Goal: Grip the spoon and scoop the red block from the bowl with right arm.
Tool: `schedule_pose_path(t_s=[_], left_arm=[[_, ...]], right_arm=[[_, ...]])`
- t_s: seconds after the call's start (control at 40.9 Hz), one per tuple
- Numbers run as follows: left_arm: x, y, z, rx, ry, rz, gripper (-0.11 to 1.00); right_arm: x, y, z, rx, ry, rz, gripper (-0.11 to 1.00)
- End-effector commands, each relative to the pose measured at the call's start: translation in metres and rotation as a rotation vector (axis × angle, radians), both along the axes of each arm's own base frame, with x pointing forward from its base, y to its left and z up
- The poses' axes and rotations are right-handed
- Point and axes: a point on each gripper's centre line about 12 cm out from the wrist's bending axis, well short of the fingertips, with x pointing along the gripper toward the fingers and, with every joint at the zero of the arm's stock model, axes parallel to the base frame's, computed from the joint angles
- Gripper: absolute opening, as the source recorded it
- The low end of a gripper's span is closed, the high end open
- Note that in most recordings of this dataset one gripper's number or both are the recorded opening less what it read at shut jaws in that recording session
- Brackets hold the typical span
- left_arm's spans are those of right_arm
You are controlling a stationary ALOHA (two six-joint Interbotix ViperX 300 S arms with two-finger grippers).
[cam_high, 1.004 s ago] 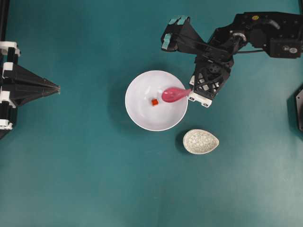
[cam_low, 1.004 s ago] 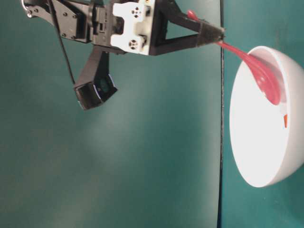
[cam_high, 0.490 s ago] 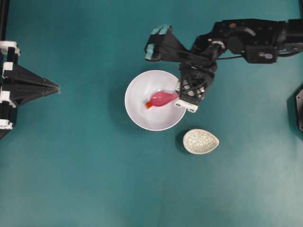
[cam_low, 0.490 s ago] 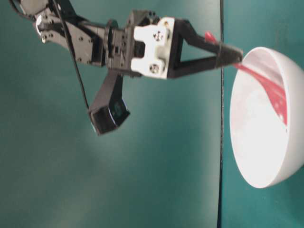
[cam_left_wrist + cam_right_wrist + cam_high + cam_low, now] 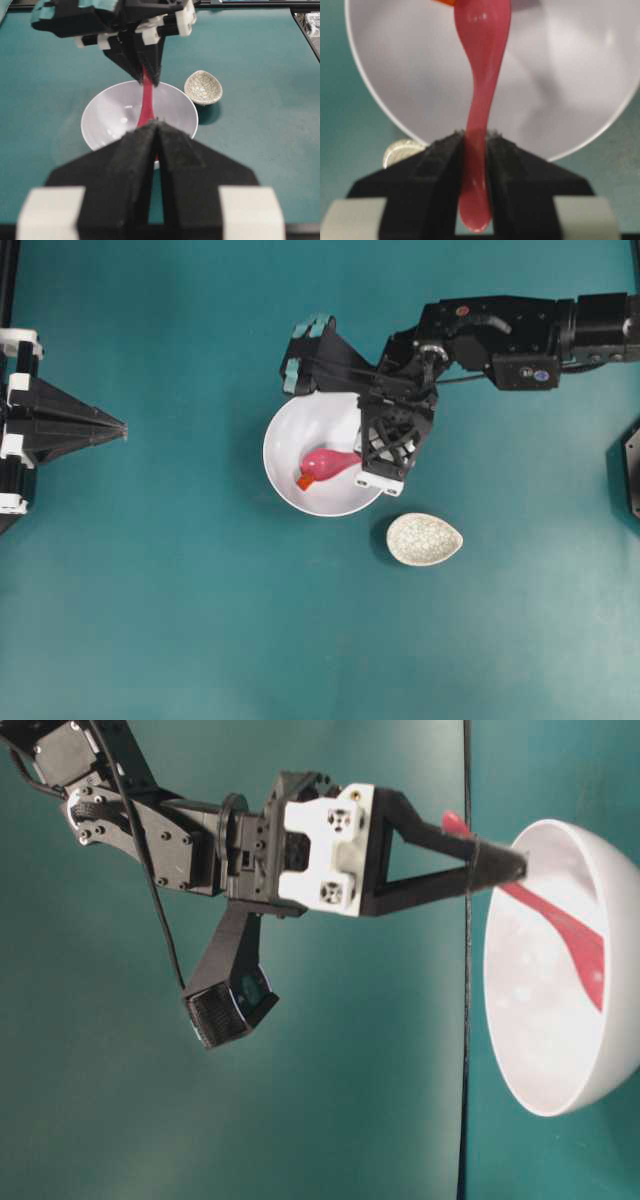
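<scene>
1. The right gripper [image 5: 475,145] was pinching the handle of the pink spoon [image 5: 328,464], with both black fingers pressed against the handle's sides in the right wrist view.
2. In the overhead view, the right arm [image 5: 500,328] reached in from the upper right of the frame and hung over the right rim of the white bowl [image 5: 285,435], which sat just above the centre.
3. The spoon's scoop lay inside the bowl, pointing toward the lower left of the frame, with the handle rising to the gripper at the bowl's right edge.
4. The red block [image 5: 304,481] sat at the scoop's tip, touching it; whether it lay in the scoop or just against it was hard to tell.
5. A small speckled dish [image 5: 424,539] stood on the teal table [image 5: 200,620], just beside the bowl to its lower right.
6. The left gripper [image 5: 156,131] stayed at the left edge of the overhead frame, well apart from the bowl, its fingers pressed together on nothing.
</scene>
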Motion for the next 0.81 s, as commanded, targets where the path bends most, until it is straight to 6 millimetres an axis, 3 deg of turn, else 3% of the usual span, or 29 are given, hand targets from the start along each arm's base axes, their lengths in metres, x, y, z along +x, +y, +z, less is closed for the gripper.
schedule_pose_path(t_s=[0.0,0.783], left_arm=[[0.002,0.000,0.003,0.003,-0.005,-0.002,0.00],[0.002,0.000,0.003,0.006,-0.005,-0.002,0.00]], right_arm=[[0.002,0.002,0.013,-0.004,-0.027,0.010,0.20],[0.007,0.009,0.033,0.045,-0.105,-0.018,0.18]])
